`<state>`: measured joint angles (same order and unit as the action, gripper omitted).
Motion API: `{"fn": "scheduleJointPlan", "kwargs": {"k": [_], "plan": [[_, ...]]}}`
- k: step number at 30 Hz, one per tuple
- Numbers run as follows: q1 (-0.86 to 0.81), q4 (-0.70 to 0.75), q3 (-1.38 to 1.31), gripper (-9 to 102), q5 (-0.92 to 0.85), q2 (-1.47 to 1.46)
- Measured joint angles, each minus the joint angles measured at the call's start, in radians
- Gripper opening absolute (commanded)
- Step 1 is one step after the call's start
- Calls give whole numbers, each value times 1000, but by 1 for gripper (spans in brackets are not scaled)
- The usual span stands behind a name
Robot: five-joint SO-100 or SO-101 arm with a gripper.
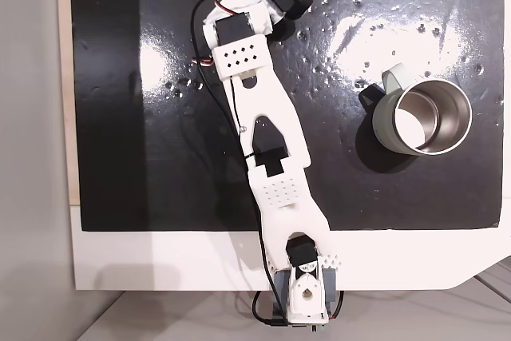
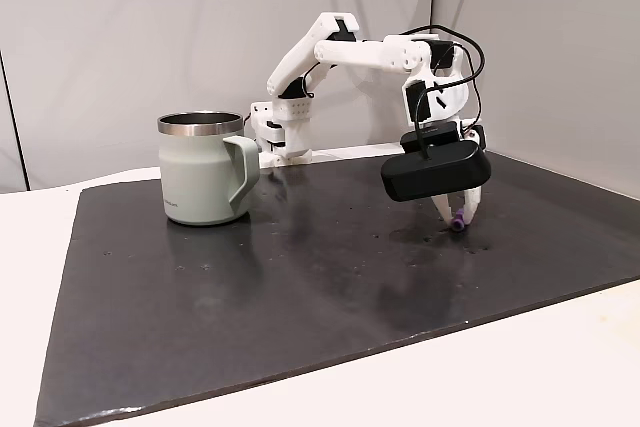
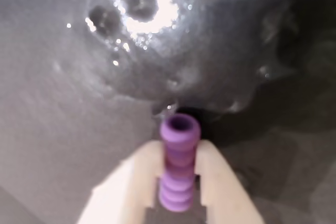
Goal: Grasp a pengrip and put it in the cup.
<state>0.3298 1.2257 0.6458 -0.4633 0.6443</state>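
Our gripper [image 3: 176,169] pinches the pengrip [image 3: 178,166] near the mat [image 2: 250,287]; we fear the ribbed rubber slipping before the cup [image 2: 205,169].

**My claw, clamped and low**

My arm [image 1: 267,145] stretches from bottom centre to the top of a fixed view. My gripper [image 3: 178,174] points down at lower centre of the wrist view, both fingers [image 3: 139,177] pinching the pengrip [image 3: 178,163].

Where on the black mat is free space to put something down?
The mat is bare left of the arm in the top-down fixed view, and below the cup. It is also mostly bare near the gripper, which holds the pengrip.
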Motion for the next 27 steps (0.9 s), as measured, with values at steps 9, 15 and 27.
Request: {"fn": "scheduleJointPlan", "kwargs": {"k": [9, 15, 27], "plan": [[5, 12, 0, 0, -5, 0], [14, 86, 5, 0, 60, 49], [-9, 196, 380, 0, 95, 640]]}}
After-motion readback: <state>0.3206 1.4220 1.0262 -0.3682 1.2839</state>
